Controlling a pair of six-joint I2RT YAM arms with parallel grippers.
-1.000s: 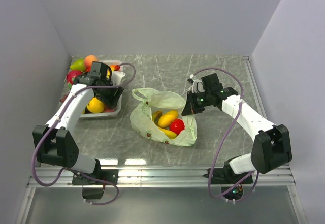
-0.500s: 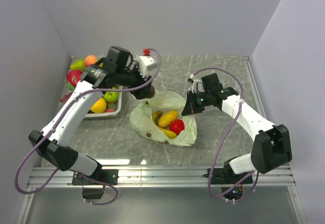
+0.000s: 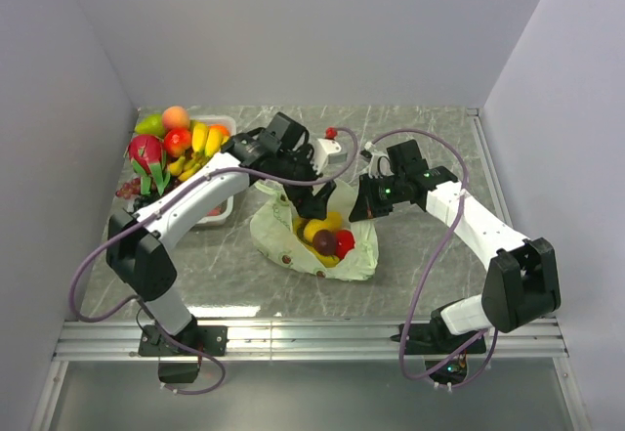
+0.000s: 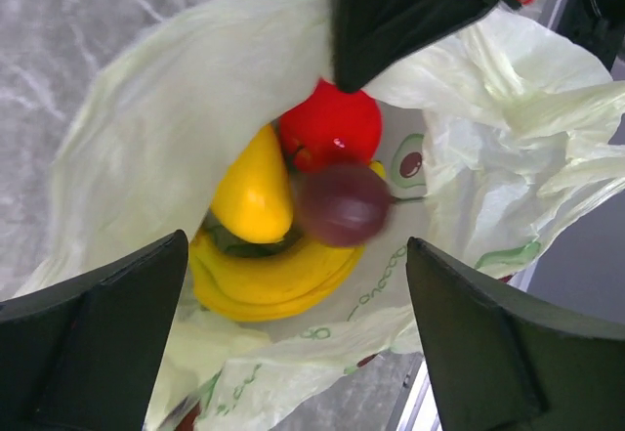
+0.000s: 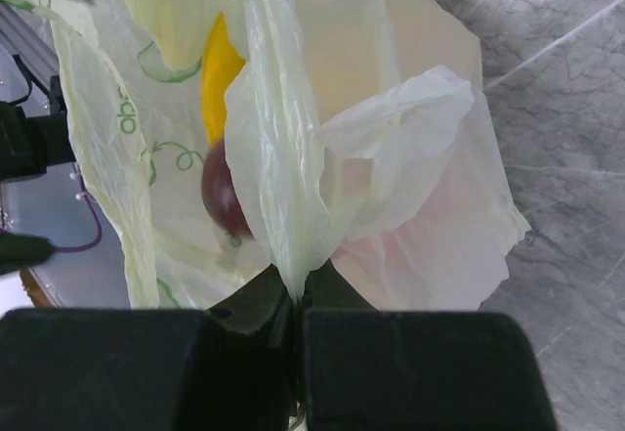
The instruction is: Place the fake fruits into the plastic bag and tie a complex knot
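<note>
Between pale walls, grey marbled tabletop under plastic bag

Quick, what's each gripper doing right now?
Left gripper: open, holding nothing, over the bag.
Right gripper: shut on the bag's edge.

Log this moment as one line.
left gripper: open above plastic bag | right gripper: shut on bag rim | dark fruit: in bag by red apple, bananas | bag: untied
</note>
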